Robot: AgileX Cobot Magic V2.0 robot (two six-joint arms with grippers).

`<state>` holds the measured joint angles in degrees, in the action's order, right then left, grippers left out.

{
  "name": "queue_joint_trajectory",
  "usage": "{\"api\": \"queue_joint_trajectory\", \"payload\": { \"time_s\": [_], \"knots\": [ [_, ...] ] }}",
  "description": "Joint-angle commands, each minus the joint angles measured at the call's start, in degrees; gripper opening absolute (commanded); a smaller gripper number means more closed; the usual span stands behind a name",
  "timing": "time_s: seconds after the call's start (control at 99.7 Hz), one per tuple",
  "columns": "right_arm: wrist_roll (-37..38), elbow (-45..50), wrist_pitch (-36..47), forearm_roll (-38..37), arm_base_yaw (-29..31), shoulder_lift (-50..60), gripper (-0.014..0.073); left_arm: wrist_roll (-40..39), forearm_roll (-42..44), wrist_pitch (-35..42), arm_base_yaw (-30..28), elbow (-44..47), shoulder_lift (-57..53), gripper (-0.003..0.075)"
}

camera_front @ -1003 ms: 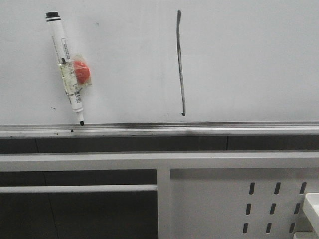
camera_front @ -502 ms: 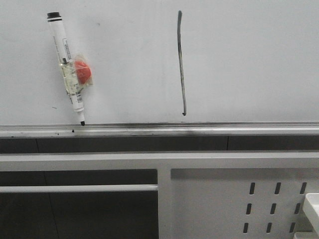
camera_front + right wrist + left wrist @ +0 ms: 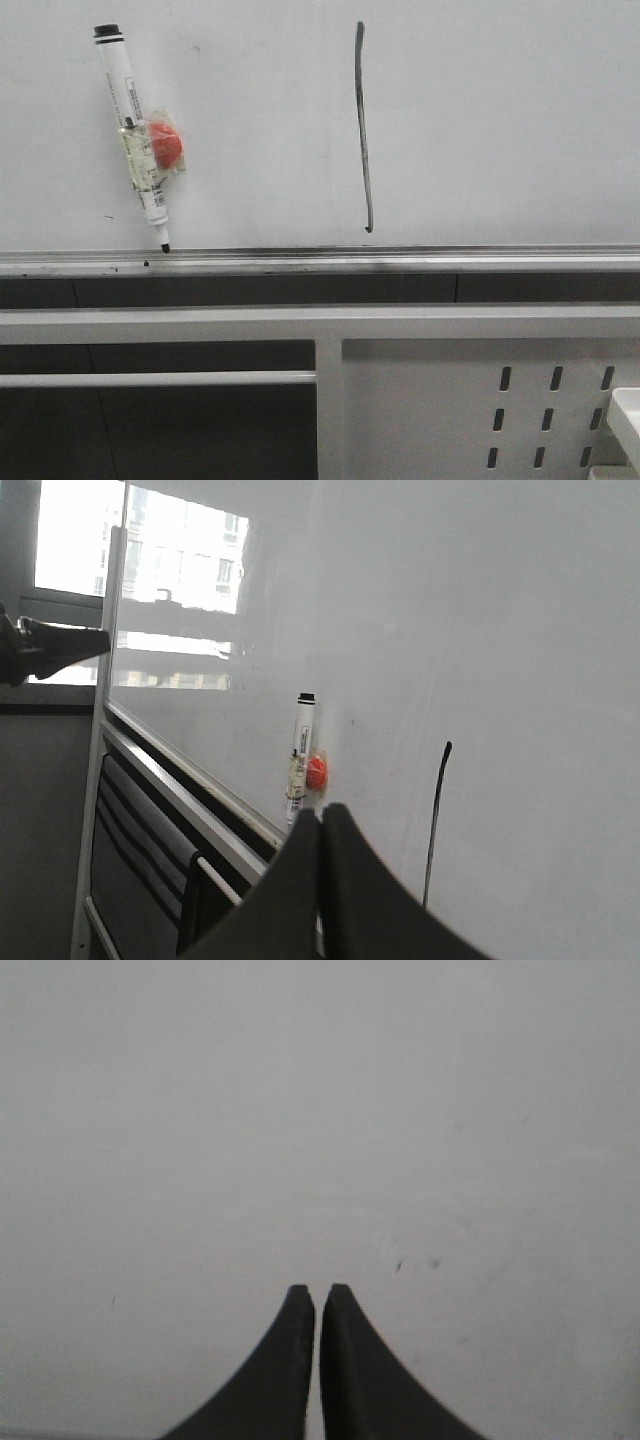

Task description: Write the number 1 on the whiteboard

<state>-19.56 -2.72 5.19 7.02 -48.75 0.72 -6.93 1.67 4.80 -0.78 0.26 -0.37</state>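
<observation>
The whiteboard point(image 3: 500, 120) fills the upper front view, with its silver tray rail point(image 3: 320, 262) below. The number 1 point(image 3: 363, 130) is a thin black near-vertical stroke at board centre; it also shows in the right wrist view point(image 3: 436, 820). A white marker pen point(image 3: 134, 140) with a black cap and a red blob hangs tilted on the board at left, tip on the rail; it also shows in the right wrist view point(image 3: 299, 757). My left gripper point(image 3: 318, 1292) is shut and empty, facing bare board. My right gripper point(image 3: 321, 815) is shut and empty, away from the board. No gripper shows in the front view.
A white perforated metal frame panel point(image 3: 480, 400) and a horizontal bar point(image 3: 150, 379) stand below the rail. A white box corner point(image 3: 628, 410) sits at lower right. The board's left edge and a window point(image 3: 80, 550) show in the right wrist view.
</observation>
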Motion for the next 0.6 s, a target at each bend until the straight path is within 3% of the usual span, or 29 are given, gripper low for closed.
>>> {"api": "queue_joint_trajectory", "payload": {
  "time_s": [0.0, 0.251, 0.592],
  "knots": [
    [-0.23, -1.4, 4.75, -0.06, 0.43, 0.81, -0.0069, -0.72, -0.85, -4.04, -0.81, 1.96, -1.24, -0.002],
    [-0.23, -1.4, 4.75, -0.06, 0.43, 0.81, -0.0069, 2.22, -0.87, -21.35, -0.81, 1.96, -1.24, -0.002],
    [-0.23, -1.4, 4.75, -0.06, 0.43, 0.81, -0.0069, 4.91, -1.02, -21.11, 2.52, 1.96, -1.24, -0.002]
  ]
}}
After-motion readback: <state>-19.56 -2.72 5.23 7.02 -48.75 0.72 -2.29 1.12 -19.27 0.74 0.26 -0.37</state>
